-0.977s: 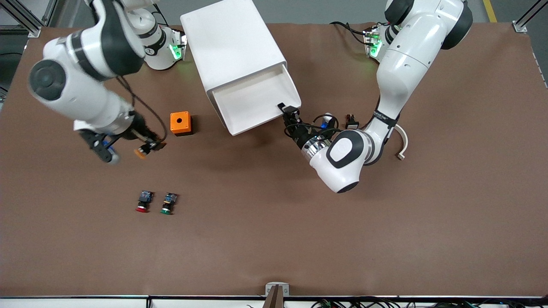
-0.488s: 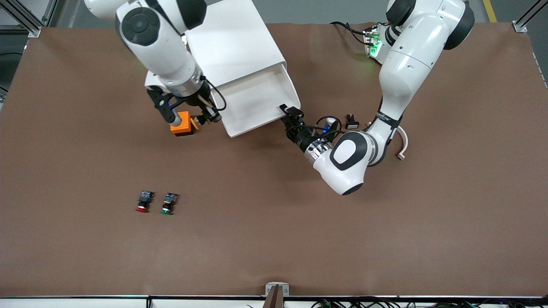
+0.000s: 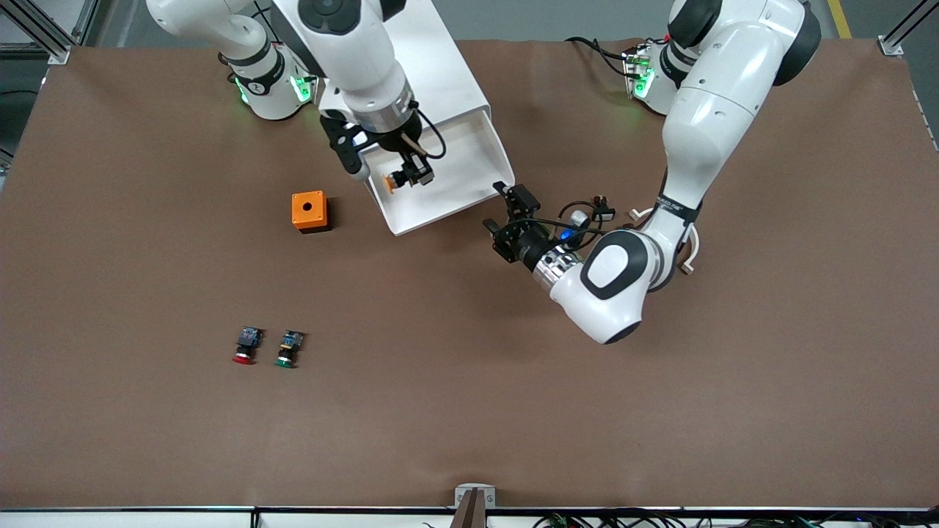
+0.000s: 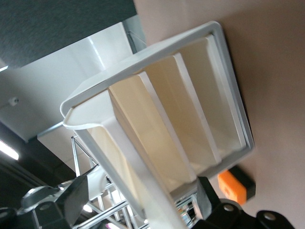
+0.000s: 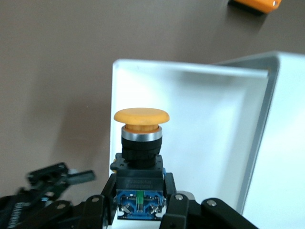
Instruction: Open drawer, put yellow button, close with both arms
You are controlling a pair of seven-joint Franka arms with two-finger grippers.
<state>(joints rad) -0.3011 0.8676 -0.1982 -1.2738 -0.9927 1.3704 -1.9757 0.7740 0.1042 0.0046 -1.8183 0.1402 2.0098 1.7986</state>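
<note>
The white cabinet [image 3: 396, 66] has its top drawer [image 3: 447, 183] pulled out and nothing lies in it. My right gripper [image 3: 406, 176] is shut on the yellow button [image 3: 389, 183] and holds it over the open drawer, near the end toward the right arm. In the right wrist view the right gripper [image 5: 138, 210] clamps the button's [image 5: 141, 117] black and blue body, the cap pointing away over the tray [image 5: 209, 143]. My left gripper [image 3: 508, 213] is open and empty, just off the drawer's front corner. In the left wrist view the left gripper [image 4: 143, 210] faces the drawer fronts [image 4: 157, 119].
An orange box [image 3: 309, 211] stands beside the drawer toward the right arm's end; it also shows in the left wrist view [image 4: 233, 183]. A red button [image 3: 244, 346] and a green button [image 3: 288, 349] lie nearer the camera. A small black part [image 3: 603, 207] lies by the left arm.
My right arm has carried the yellow button from beside the orange box to over the open drawer. My left gripper has opened and drawn back from the drawer's front corner.
</note>
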